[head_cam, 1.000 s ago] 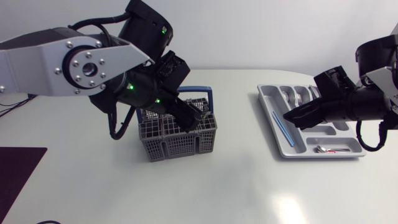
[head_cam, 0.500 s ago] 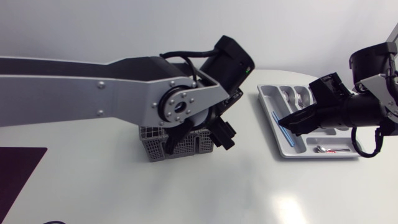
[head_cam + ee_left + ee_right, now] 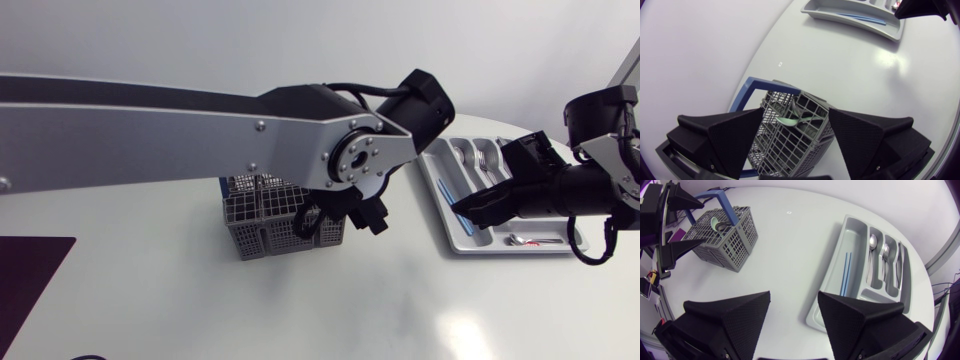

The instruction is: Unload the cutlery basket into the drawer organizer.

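1. From the head view, we see our left arm stretched across the table (image 3: pixel 300 310) from the left side. The left gripper (image 3: pixel 368 216) hangs over the right end of the cutlery basket (image 3: pixel 262 228). The drawer organizer (image 3: pixel 436 172) lies well apart at the right. The right gripper (image 3: pixel 476 208) hovers over its middle, beside the blue sticks (image 3: pixel 446 189) in the long compartment.
2. In the left wrist view, the left gripper (image 3: pixel 796 119) has its fingers spread wide, holding nothing. The cutlery basket (image 3: pixel 790 147) sits below the gap between them, with its blue handle (image 3: pixel 751 88) raised. A pale green utensil (image 3: pixel 788 120) lies inside with some grey ones.
3. In the right wrist view, the right gripper (image 3: pixel 794 305) is also spread apart and empty, above the near end of the drawer organizer (image 3: pixel 838 247). The blue sticks (image 3: pixel 845 273) lie in the long compartment, and a spoon (image 3: pixel 873 242) and forks (image 3: pixel 886 255) in those beside it. The cutlery basket (image 3: pixel 722 236) stands well apart across the table.
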